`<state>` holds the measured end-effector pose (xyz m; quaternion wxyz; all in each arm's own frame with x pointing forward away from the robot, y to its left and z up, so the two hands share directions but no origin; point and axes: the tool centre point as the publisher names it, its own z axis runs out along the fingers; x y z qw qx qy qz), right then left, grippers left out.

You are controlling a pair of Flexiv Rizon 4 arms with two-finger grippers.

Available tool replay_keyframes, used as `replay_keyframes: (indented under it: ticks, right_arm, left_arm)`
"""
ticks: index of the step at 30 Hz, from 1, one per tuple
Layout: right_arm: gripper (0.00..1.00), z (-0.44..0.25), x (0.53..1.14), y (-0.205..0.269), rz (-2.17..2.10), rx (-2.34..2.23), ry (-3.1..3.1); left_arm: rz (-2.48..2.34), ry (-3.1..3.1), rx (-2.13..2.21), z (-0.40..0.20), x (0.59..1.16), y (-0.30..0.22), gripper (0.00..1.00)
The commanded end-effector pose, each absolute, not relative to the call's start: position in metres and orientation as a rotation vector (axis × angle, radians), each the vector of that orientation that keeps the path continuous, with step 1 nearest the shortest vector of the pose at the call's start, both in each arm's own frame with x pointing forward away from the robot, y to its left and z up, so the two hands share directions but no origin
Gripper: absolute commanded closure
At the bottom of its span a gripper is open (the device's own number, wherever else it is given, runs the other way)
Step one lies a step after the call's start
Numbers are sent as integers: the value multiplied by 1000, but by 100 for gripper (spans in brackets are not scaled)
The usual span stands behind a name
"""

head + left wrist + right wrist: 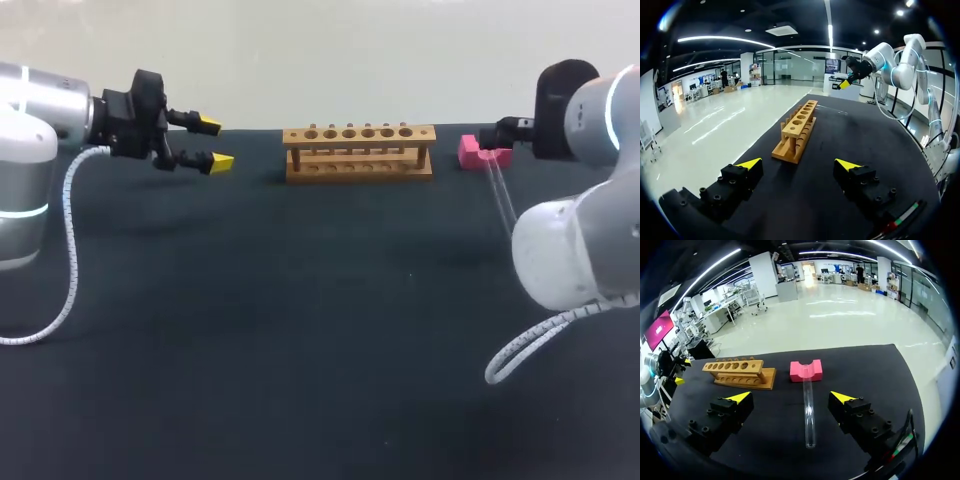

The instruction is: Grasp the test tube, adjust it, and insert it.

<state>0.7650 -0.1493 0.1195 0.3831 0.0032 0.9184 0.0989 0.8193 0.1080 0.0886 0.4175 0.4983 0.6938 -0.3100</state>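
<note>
- Two grippers: is either holding anything?
- No. The right gripper point(790, 398) gapes wide; ahead, between its fingers, the test tube point(809, 412) lies flat, far end at the pink block point(806, 370). The head view hides those fingers. The left gripper point(798, 164) is equally wide, facing the rack point(797, 125).

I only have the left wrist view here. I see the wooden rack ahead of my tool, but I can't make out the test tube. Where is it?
Observer: The test tube lies on the right side of the table, one end propped in a pink block.
Operator: Is the right tool on it?
Observer: No. The right tool is open, its fingers on either side of the tube, not touching it.
Operator: How does the block sit relative to the rack?
Observer: It sits beside the rack, off its right end, with a gap between them.
</note>
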Motion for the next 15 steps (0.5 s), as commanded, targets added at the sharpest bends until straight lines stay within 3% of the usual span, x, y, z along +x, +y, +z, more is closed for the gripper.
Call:
replay_keyframes:
  ticks: [1,15]
  right_arm:
    - [0,95,770,-147,22,119,2272]
    - [0,74,788,-152,36,72,2190]
  left_arm:
    - [-776,1735,1248,88,818,109,0]
    - [-776,1735,1248,88,818,109,0]
